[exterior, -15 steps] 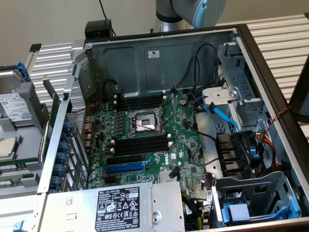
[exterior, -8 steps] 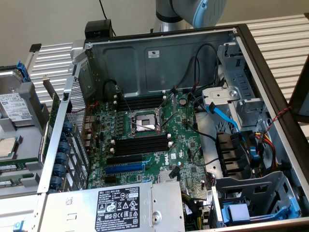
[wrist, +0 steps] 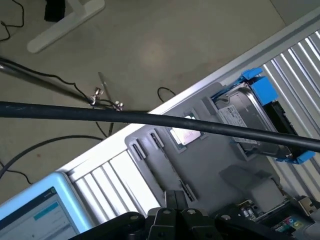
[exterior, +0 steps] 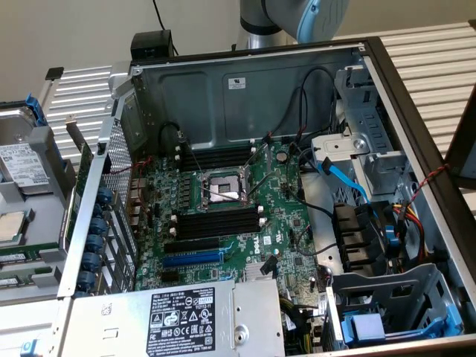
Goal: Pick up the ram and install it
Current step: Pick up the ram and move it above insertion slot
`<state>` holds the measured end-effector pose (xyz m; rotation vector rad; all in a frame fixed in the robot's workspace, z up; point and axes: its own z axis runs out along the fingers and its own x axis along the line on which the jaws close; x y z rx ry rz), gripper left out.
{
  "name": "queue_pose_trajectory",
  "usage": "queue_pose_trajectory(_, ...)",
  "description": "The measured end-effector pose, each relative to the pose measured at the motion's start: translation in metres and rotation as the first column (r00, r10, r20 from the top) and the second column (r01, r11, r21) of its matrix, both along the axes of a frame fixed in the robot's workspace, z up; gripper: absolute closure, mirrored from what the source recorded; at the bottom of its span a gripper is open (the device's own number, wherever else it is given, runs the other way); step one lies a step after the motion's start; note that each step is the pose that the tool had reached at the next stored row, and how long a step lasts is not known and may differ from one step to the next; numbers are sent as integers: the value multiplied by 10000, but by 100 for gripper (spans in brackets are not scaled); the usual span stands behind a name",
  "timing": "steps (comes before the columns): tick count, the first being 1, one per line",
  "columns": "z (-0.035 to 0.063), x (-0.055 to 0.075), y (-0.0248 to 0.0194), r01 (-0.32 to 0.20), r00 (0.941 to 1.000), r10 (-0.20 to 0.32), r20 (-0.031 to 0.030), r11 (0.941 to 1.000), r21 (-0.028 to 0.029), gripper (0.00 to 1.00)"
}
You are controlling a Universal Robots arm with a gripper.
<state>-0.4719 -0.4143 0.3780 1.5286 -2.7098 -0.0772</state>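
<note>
A "DELL" mark in white letters sits on the green motherboard (exterior: 245, 216), toward five o'clock from the square metal processor socket (exterior: 221, 187). The silver box-shaped power supply (exterior: 245, 320), at six o'clock in the open grey metal computer case (exterior: 223, 93), carries a black label (exterior: 182, 320) with white certification marks too small to read. A small white sticker (exterior: 237, 82) on the case's back wall, at twelve o'clock, cannot be read either, nor can the white label on the silver hard drive in a blue bracket (exterior: 18, 160) at nine o'clock.

The black claw (wrist: 175, 196) is fully closed, its two fingers pressed together with nothing between them. It hangs over the grey plastic parts tray (wrist: 215, 165), apart from everything in it, and a thick black cable (wrist: 100, 114) crosses in front. In the exterior view the grey and light-blue robot arm (exterior: 297, 15) is at twelve o'clock, behind the case.

The ram (exterior: 22, 258), a long thin green circuit-board stick, stands on its long edge in that tray (exterior: 44, 216) outside the case, at about eight o'clock from the motherboard. The long black slot strips (exterior: 219, 223) beside the socket hold no stick, and the blue slot strip (exterior: 192, 259) lies just below them.
</note>
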Motion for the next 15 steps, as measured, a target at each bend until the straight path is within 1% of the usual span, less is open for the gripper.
queue_pose_trajectory(2,-3,0,0,-356,9994,356,6,9994,-1,89)
queue_pose_trajectory(5,-8,0,0,-899,9959,899,32,9959,-2,89)
queue_pose_trajectory(8,-24,0,0,-1428,9897,1428,105,9898,-15,89)
queue_pose_trajectory(9,-30,1,0,-1605,9870,1605,121,9870,-19,89)
queue_pose_trajectory(11,-40,1,0,-1960,9805,1960,130,9806,-24,89)
queue_pose_trajectory(15,-61,0,0,-2664,9638,2664,137,9639,-32,89)
